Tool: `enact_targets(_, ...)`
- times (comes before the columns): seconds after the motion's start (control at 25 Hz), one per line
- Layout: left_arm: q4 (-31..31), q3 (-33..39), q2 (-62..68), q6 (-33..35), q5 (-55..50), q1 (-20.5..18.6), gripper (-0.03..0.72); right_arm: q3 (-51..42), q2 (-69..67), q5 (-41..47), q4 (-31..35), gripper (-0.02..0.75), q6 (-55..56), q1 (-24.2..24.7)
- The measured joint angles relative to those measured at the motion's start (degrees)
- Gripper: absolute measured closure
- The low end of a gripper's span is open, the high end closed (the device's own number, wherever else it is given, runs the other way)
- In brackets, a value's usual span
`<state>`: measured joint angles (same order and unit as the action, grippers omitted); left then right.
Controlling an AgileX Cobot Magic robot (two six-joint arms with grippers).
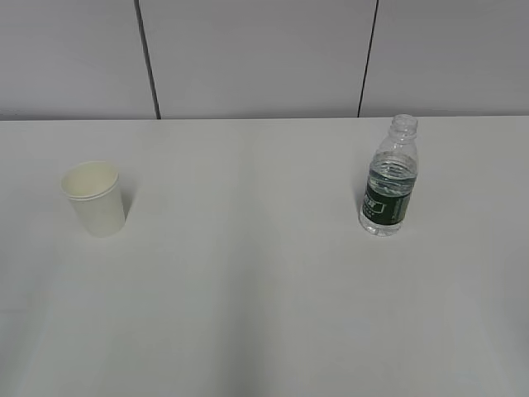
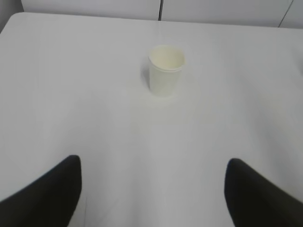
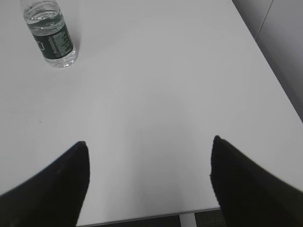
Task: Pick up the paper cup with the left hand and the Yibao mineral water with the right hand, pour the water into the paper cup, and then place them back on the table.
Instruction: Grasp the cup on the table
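Left hand [image 2: 151,189]: jaws wide apart, nothing btwn them, paper cup [image 2: 165,69] upright on the table [image 2: 71,94] at 12 o'clock, well ahead. Right hand [image 3: 149,182]: jaws apart too, empty; Yibao mineral water [image 3: 49,33] stands capless at approx 11 o'clock, well off. Cup and bottle sit well apart.

— Surfaces? 
— The table [image 1: 264,314] is plain white, matt and smooth. The paper cup [image 1: 95,198] is white paper, dull outside, cream within. 
— The bottle? 
— The Yibao mineral water [image 1: 388,178] is clear glossy plastic, ribbed at the shoulder, with a dark green label band. 
— The pincers? 
— Left pincer [image 2: 154,189] and right pincer [image 3: 149,179]: black, matt.
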<state>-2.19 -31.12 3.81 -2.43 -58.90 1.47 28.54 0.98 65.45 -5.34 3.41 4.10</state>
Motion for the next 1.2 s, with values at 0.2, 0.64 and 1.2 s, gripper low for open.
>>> enact_targets(0.2,-0.4,-0.3,10.1,0.0,12.7,0.0,0.129,0.0,0.0,0.0,0.0,0.153,0.0,0.0)
enact_targets(0.64,-1.9,5.0,34.6,0.1,45.2,2.0,0.129,0.0,0.0,0.0,0.0,0.153,0.0,0.0)
enact_targets(1.2,5.9,19.3,60.4,0.2,85.4,10.7,0.129,0.0,0.0,0.0,0.0,0.153,0.0,0.0)
